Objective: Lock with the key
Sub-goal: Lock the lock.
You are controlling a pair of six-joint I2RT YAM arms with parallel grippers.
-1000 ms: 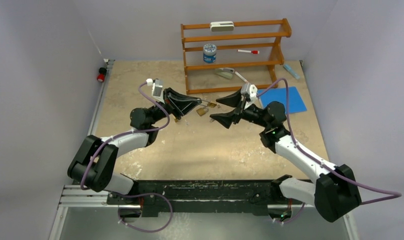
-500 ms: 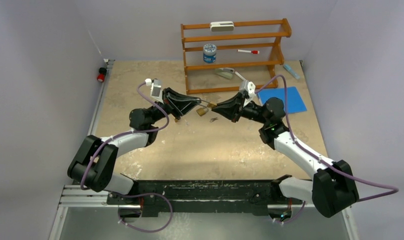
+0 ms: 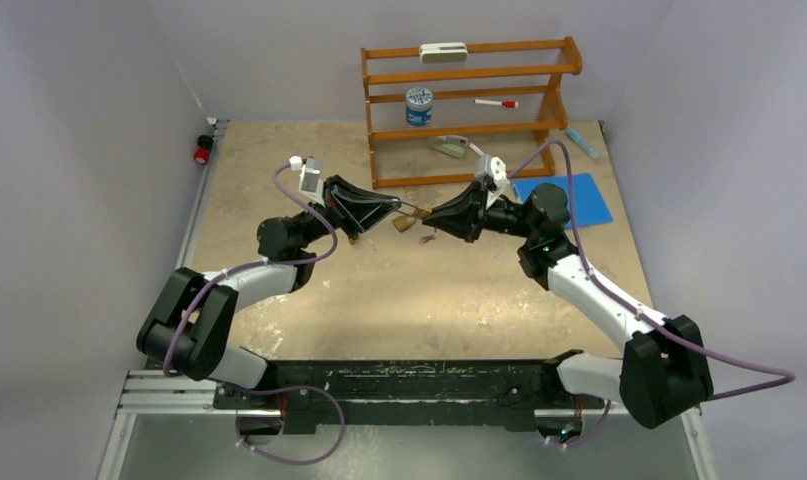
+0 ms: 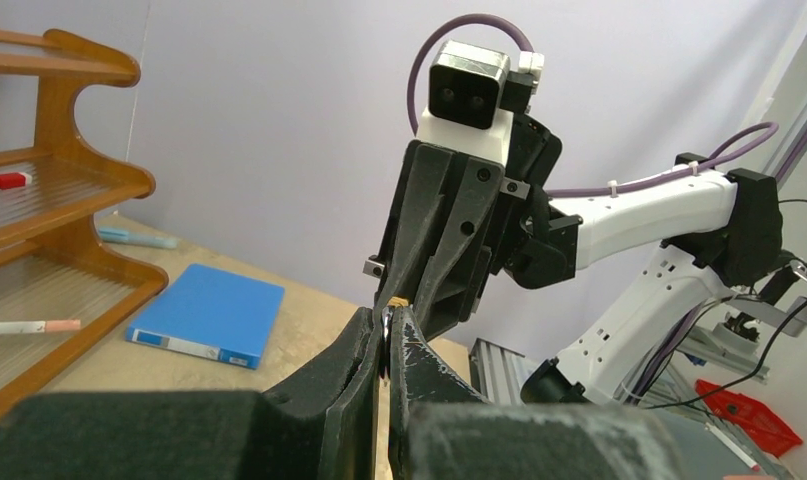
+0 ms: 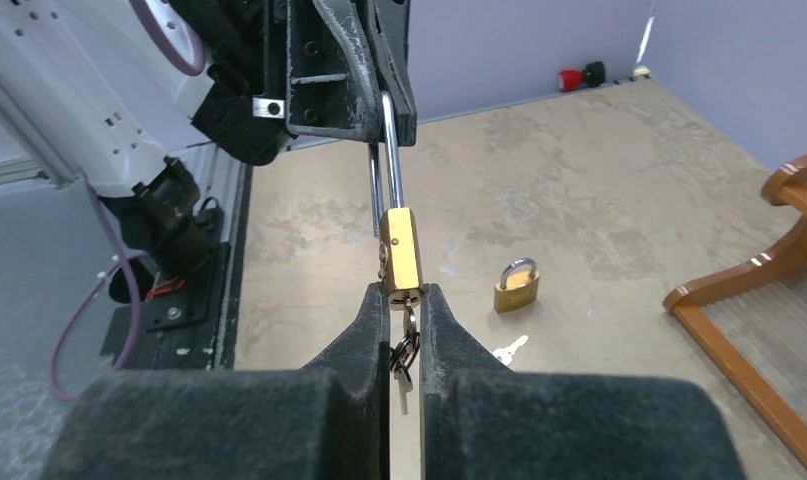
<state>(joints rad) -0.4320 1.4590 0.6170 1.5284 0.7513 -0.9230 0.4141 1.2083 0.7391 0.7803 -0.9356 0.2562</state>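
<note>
Bench (image 3: 379,300) with wooden rack (image 3: 509,46) at its far side; both end effectors meet above the bench, in front of the rack.

The left end effector (image 5: 384,105) is clenched on the steel shackle of the brass padlock (image 5: 399,245), holding it off the bench between the two arms. The right end effector (image 5: 404,300) is clenched on the key (image 5: 404,355) at the padlock's lower end. A second padlock (image 5: 516,286) rests on the bench nearby.
</note>
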